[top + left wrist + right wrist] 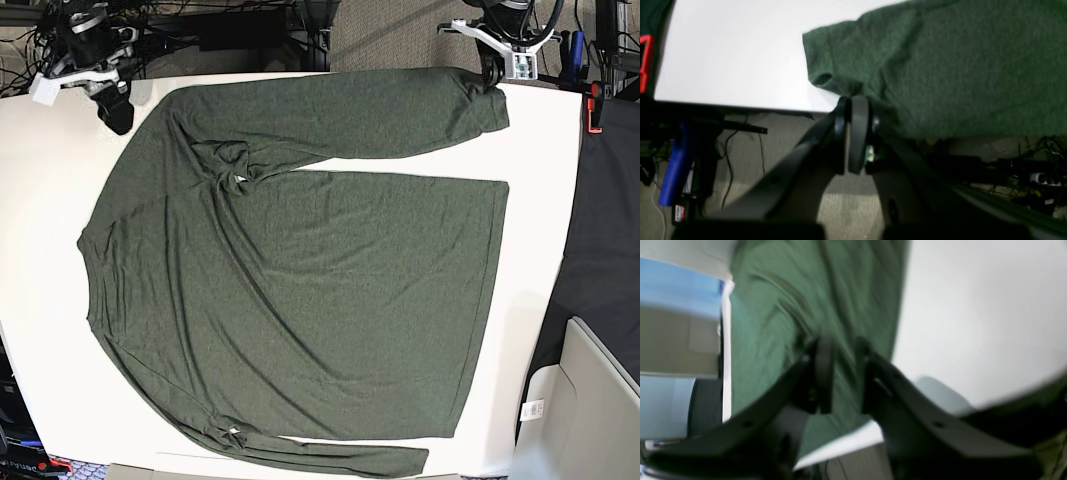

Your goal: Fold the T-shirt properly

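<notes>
Left wrist view. Left gripper [858, 103]: jaws pressed together, pinching the edge of the T-shirt [957, 66] just below the hemmed cuff [821, 78]. The cloth lies over an edge of the white table [733, 56]; a fold hangs past the table edge.

Right wrist view. Blurred. Right gripper [843, 350]: jaws stand apart with a gap between them, over the T-shirt [773, 323]; whether any cloth is caught between them cannot be told. Table [973, 306] bare to one side of the garment.

Base view. T-shirt [300, 290]: spread nearly flat, covering most of the table [45, 300]; one sleeve runs along the far edge of the table, the other along the near edge, with a bunched wrinkle where the far sleeve meets the body. Left gripper [492, 82] at the far sleeve's cuff; right gripper [115, 110] beside the far shoulder.

Handling, as a judgement: soft, light, limp knit; it will sag and drag rather than hold shape. Best taken at hems, cuffs and shoulder seams, where the doubled cloth gives a firmer pinch.
</notes>
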